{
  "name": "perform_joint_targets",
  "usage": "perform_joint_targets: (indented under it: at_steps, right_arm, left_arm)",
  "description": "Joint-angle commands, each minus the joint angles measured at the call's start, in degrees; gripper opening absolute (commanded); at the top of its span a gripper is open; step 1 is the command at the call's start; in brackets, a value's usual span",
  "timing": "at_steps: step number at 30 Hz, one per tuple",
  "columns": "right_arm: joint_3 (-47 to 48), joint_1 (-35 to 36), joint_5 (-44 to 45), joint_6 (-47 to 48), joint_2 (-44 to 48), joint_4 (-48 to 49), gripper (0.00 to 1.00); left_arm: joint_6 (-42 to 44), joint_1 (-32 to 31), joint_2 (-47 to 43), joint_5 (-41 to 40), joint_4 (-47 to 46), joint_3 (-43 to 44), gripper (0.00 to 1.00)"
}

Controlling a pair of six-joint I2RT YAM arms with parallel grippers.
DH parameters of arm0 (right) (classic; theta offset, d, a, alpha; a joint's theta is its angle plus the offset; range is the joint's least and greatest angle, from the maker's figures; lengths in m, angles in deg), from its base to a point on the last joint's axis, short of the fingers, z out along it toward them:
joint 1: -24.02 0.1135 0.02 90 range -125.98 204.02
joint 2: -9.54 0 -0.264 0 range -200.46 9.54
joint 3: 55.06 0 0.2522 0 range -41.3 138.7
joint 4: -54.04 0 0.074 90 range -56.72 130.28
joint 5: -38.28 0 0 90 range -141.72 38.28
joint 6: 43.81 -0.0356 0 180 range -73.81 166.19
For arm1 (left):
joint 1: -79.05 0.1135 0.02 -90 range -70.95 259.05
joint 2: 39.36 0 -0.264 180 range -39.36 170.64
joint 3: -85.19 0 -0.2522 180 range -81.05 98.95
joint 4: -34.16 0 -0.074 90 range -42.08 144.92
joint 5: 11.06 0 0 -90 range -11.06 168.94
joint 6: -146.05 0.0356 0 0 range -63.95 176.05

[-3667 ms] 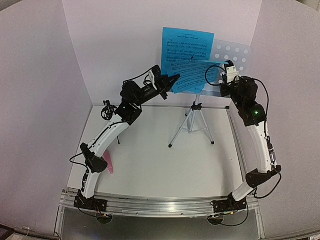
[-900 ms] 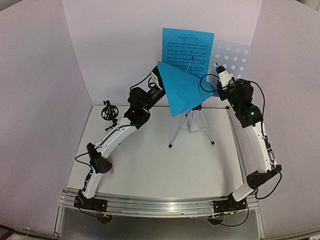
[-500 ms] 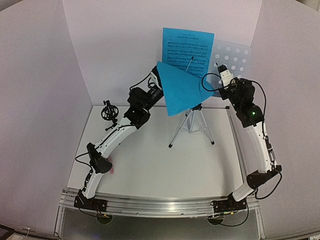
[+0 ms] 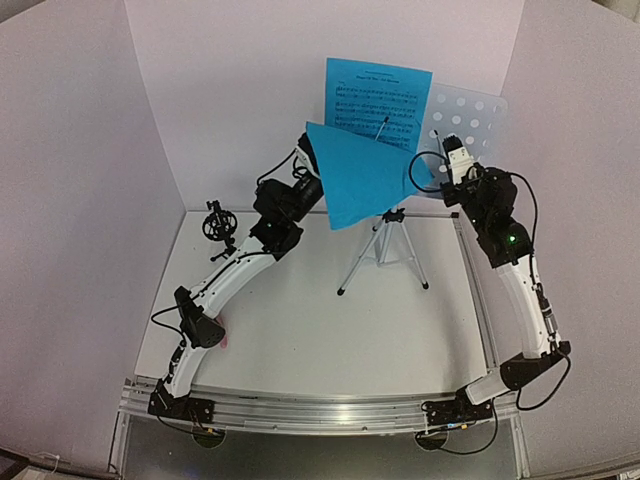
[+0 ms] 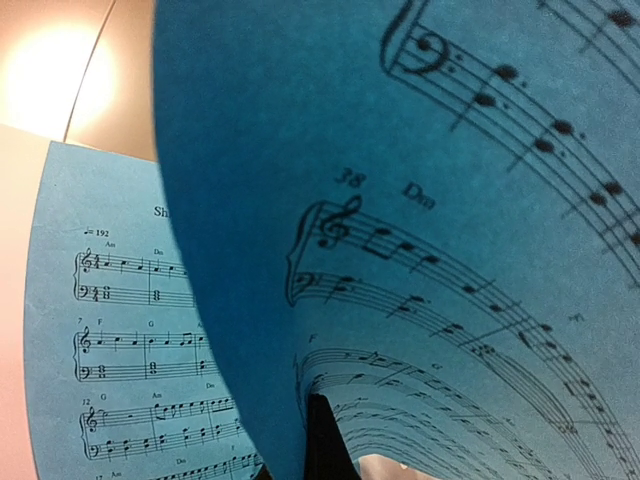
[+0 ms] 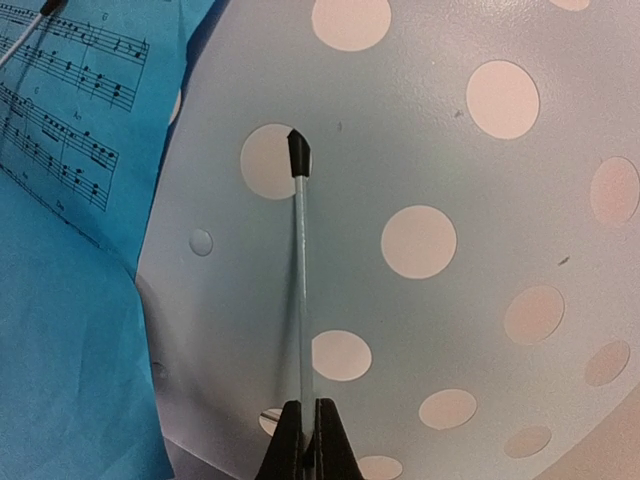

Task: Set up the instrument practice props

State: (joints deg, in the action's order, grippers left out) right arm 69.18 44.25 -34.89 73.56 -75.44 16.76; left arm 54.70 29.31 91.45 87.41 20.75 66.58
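The pale blue perforated music stand (image 4: 470,112) stands on its silver tripod (image 4: 385,250) at the back. One blue sheet-music page (image 4: 378,92) rests on its left half. My left gripper (image 5: 312,425) is shut on the second page (image 4: 362,182), held curled in front of the stand with its plain back toward the top camera; this page (image 5: 420,230) fills the left wrist view. My right gripper (image 6: 309,440) is shut on the stand's thin page-holder wire (image 6: 300,250), against the stand's plate (image 6: 470,170). The black mic holder (image 4: 217,222) stands at the left. A pink bit of the microphone (image 4: 226,340) shows under my left arm.
White walls close the table in at the back and on both sides. My left arm (image 4: 240,265) stretches diagonally over the left half of the table. A metal rail (image 4: 320,410) runs along the near edge.
The held page has turned from its printed side to its plain back and hangs lower. My right gripper has come down a little with the wire, and the stand's plate has shifted slightly.
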Motion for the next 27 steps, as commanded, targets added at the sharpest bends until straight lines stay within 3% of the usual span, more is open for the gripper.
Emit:
perform_joint_targets:
  at_steps: [1, 5, 13, 27]
  right_arm:
    - [2.2, 0.1, -2.0, -1.5, 0.6, 2.0, 0.0]
    - [6.0, -0.3, -3.8, -1.3, -3.2, -4.4, 0.0]
    - [4.1, -1.7, -8.2, -2.7, -2.0, -6.8, 0.0]
    - [5.0, -7.1, -25.9, -5.2, -1.9, -8.6, 0.0]
  left_arm:
    - [2.8, -0.3, -0.3, -1.3, -2.8, 1.5, 0.0]
    - [5.5, -0.3, 0.4, -2.0, -3.4, 1.7, 0.0]
    - [10.1, -0.3, 1.5, -4.0, -5.1, 2.1, 0.0]
    - [10.2, -0.3, 2.2, -3.5, -5.6, 3.0, 0.0]
